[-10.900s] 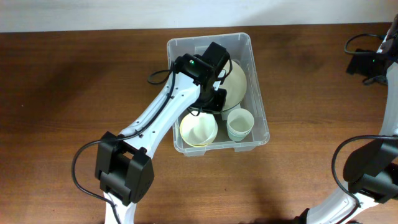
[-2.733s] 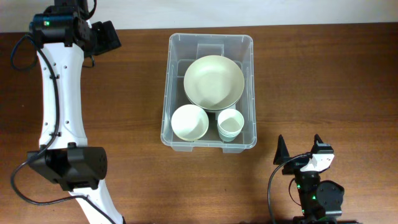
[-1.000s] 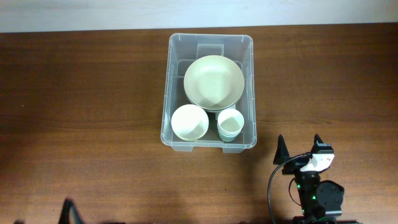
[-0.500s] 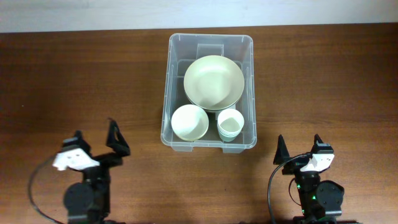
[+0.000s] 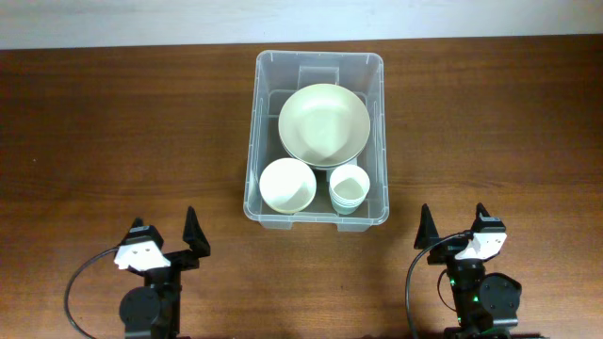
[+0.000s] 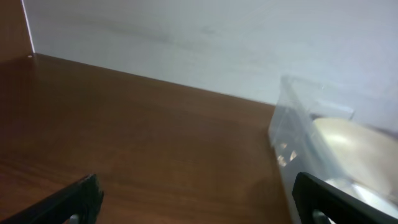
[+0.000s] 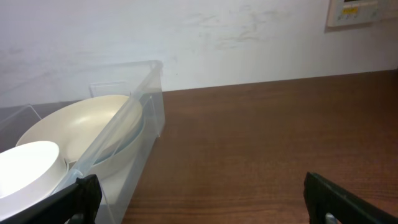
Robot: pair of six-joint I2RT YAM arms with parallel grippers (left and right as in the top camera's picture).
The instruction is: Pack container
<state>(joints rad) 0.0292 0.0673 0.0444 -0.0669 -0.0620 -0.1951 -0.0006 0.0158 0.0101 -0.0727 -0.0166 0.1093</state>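
The clear plastic container (image 5: 251, 141) stands at the table's middle back. Inside it are a large pale bowl (image 5: 323, 124), a small white bowl (image 5: 287, 185) and stacked pale cups (image 5: 349, 187). My left gripper (image 5: 165, 233) sits near the front edge, left of the container and apart from it, open and empty. My right gripper (image 5: 454, 226) sits front right, also open and empty. In the left wrist view the gripper (image 6: 196, 190) spans bare wood, with the container (image 6: 292, 130) at the right. In the right wrist view the gripper (image 7: 202, 186) faces bare wood, with the container (image 7: 146, 99) and large bowl (image 7: 81, 127) at the left.
The brown wooden table (image 5: 113, 122) runs wide on both sides of the container. A white wall (image 7: 249, 37) rises behind the far edge, with a small panel (image 7: 360, 12) on it at the upper right.
The left arm swung away from the table's back left and came back in at the front left, gripper open. The right arm moved from the back right to the front right, and the container's contents have shifted a little to the left.
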